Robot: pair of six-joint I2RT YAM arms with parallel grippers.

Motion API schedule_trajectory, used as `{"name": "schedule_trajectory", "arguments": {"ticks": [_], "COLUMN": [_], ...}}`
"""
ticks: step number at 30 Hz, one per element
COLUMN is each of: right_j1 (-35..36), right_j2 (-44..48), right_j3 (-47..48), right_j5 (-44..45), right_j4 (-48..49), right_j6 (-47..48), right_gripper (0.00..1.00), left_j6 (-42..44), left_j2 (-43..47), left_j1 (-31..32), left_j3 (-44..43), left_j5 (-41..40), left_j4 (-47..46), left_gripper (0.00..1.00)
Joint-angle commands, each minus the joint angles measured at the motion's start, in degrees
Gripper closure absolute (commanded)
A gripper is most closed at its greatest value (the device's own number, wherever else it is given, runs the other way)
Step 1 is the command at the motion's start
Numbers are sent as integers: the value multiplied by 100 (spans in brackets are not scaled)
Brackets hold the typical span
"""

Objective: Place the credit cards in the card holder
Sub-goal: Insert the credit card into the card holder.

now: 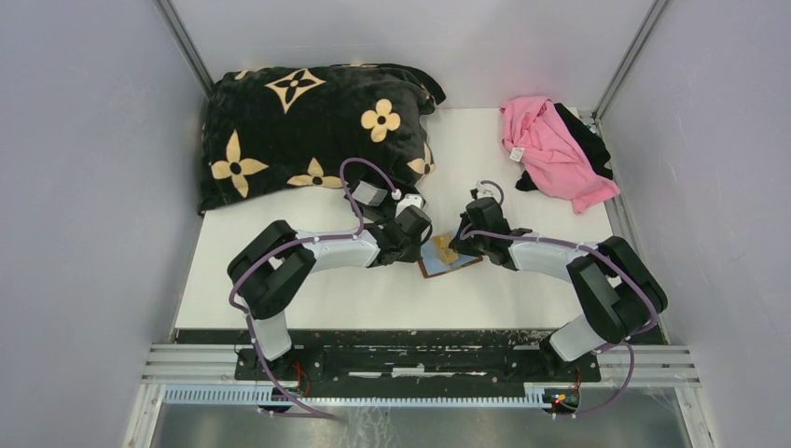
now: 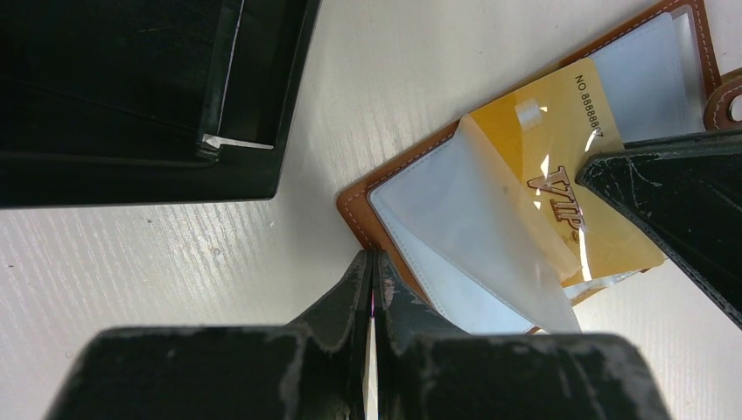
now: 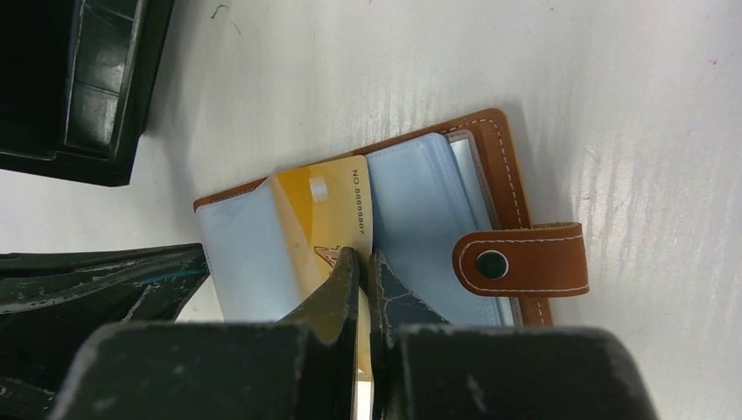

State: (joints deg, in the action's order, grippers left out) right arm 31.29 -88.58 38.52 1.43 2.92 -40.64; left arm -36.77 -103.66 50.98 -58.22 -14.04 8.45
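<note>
Orange-tan plastic VIP card (image 3: 325,194) pinched by clenched right gripper (image 3: 361,259) over brown leather card holder (image 3: 514,175); left gripper (image 2: 374,259) pressed closed at holder's edge. Could buckle if pushed askew.

card holder (image 1: 449,267): lies open, orange card (image 1: 443,249) on it
left gripper (image 1: 422,248), right gripper (image 1: 458,249): both over it

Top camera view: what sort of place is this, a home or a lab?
Probably a robot lab test cell: a white table boxed in by grey panels, left arm and right arm bolted to a rail at its near edge, plus a floral cushion and pink cloth.
</note>
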Motion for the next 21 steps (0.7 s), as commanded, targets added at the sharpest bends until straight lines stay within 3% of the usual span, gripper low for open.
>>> {"name": "schedule_trajectory", "arguments": {"ticks": [1, 13, 21], "right_j1": [118, 114, 118], "right_j2": [-227, 463, 435], "right_j3": [-281, -573, -789], "right_j5": [-574, -648, -810], "right_j4": [-325, -745, -459], "right_j6": [-139, -182, -320], "right_gripper": [99, 99, 99], "left_j6": [280, 218, 146], "left_j2": [-356, -254, -204], "left_j1": [58, 53, 54], "left_j3": [147, 321, 418], "left_j5": [178, -9, -11], "left_j4": [621, 737, 759], "left_gripper": [92, 92, 92]}}
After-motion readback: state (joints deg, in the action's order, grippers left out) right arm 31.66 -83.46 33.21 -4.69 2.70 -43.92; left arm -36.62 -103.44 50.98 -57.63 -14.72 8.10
